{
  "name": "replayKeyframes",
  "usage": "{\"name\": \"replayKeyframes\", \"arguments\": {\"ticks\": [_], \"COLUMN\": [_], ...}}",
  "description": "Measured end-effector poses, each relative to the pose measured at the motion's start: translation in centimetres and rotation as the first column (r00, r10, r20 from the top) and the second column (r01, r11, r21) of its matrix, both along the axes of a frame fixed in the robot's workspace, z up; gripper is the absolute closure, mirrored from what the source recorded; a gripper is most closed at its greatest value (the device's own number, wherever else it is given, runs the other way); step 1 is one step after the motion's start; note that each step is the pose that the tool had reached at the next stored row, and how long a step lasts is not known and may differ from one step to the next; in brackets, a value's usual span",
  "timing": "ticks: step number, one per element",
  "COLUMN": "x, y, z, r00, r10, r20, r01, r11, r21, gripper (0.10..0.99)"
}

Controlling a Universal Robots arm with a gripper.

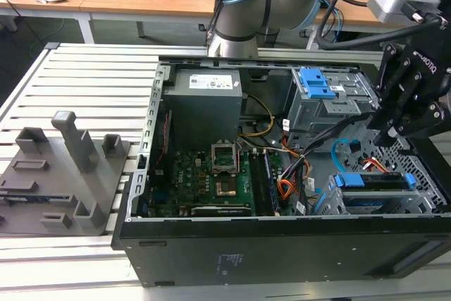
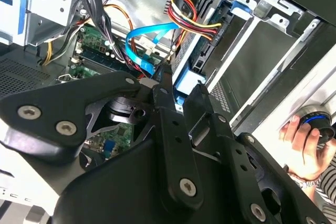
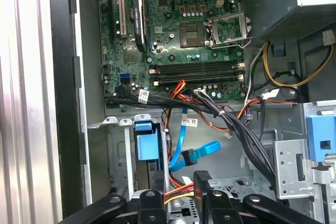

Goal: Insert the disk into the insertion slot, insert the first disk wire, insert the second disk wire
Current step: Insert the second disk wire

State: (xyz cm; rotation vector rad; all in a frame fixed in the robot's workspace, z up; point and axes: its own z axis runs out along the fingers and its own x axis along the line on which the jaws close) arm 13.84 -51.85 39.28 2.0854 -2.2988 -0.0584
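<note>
Black gripper (image 2: 180, 83), fingers (image 2: 164, 95) parted around nothing, hangs angled down just above the disk (image 1: 373, 182) seated in the insertion slot (image 1: 328, 200).

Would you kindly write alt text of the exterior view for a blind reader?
An open black computer case lies on a slatted metal table; the arm's gripper hovers at the exterior view's right, over the low cage holding the blue-framed disk. A grey fixture sits at the exterior view's left.

You've got a white printed label on the power supply (image 1: 206, 109) and some white lettering on the motherboard (image 3: 173, 35)
</note>
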Motion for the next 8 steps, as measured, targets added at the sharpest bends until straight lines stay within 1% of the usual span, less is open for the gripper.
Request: {"name": "replayKeyframes", "arguments": {"ticks": [5, 7, 8], "x": [-0.05, -0.05, -0.05], "y": [0.38, 0.44, 0.46], "z": [-0.04, -0.07, -0.07], "r00": [1.0000, 0.9999, 0.9995], "r10": [0.004, 0.014, 0.030], "r20": [0.0000, 0.0000, 0.0000], "r01": [-0.004, -0.014, -0.030], "r11": [1.0000, 0.9999, 0.9995], "r21": [0.000, 0.000, 0.000], "gripper": [0.725, 0.725, 0.725]}}
